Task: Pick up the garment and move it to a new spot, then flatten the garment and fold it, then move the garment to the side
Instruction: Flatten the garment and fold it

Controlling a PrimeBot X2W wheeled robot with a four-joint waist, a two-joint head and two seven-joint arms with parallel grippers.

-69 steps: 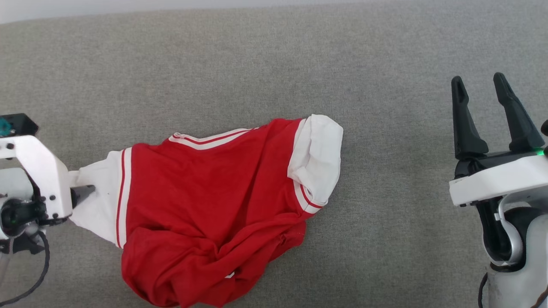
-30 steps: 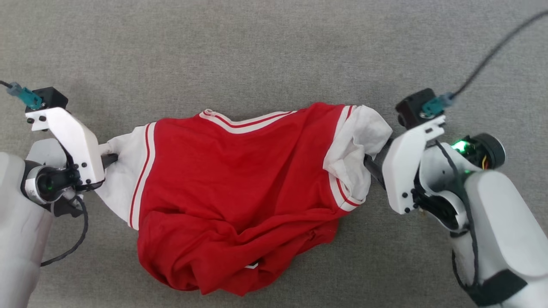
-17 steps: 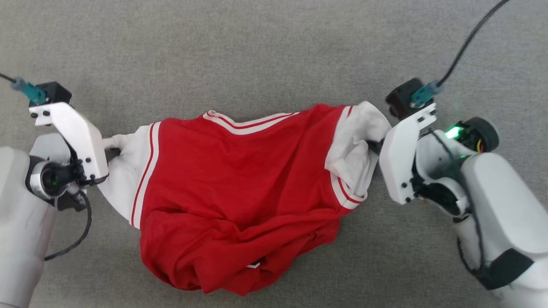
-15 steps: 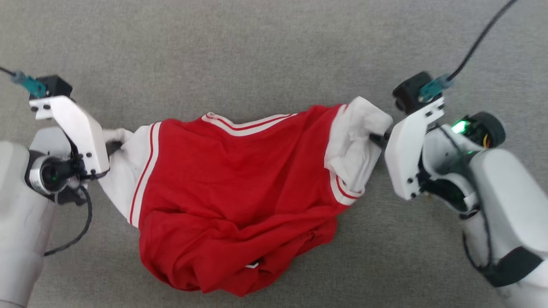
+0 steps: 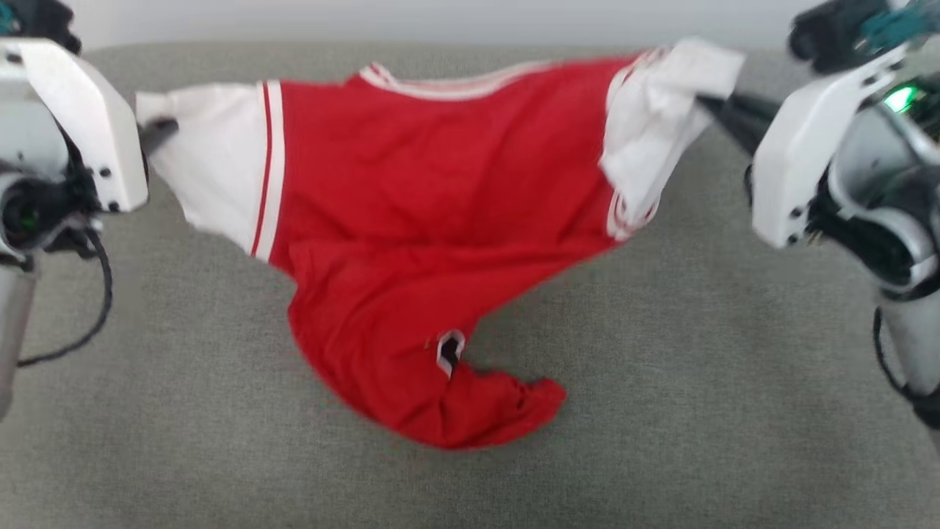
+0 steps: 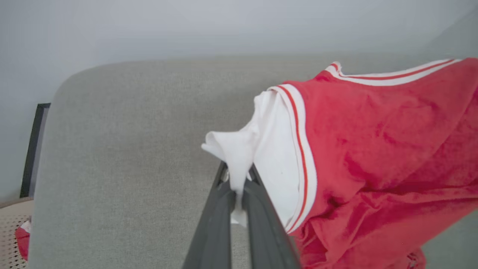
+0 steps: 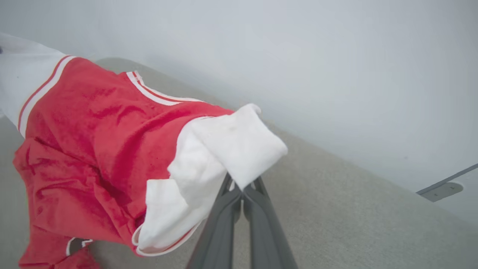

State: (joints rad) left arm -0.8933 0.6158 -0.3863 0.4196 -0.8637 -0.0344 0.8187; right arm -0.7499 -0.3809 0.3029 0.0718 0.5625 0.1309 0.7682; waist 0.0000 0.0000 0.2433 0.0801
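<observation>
Now the garment [image 5: 411, 198] hangs stretched between both hands above the grey fabric counter [image 5: 698, 382], held up by its two white sleeves. The left hand [image 5: 158, 134] is closed tight on the tip of the left sleeve [image 5: 213, 162], over the counter's left side. In the left wrist view the white cloth is pinched between its two dark fingers [image 6: 265, 224]. The right hand [image 5: 709, 106] is likewise clamped on the bunched right sleeve [image 5: 653, 125], over the counter's right side near its far edge. The striped collar [image 5: 448, 84] runs along the top, toward the counter's far edge. The red body sags to a point, and its crumpled lower end [image 5: 499, 411] rests on the counter's middle. A small black, white-edged patch [image 5: 449, 351] shows just above it.
</observation>
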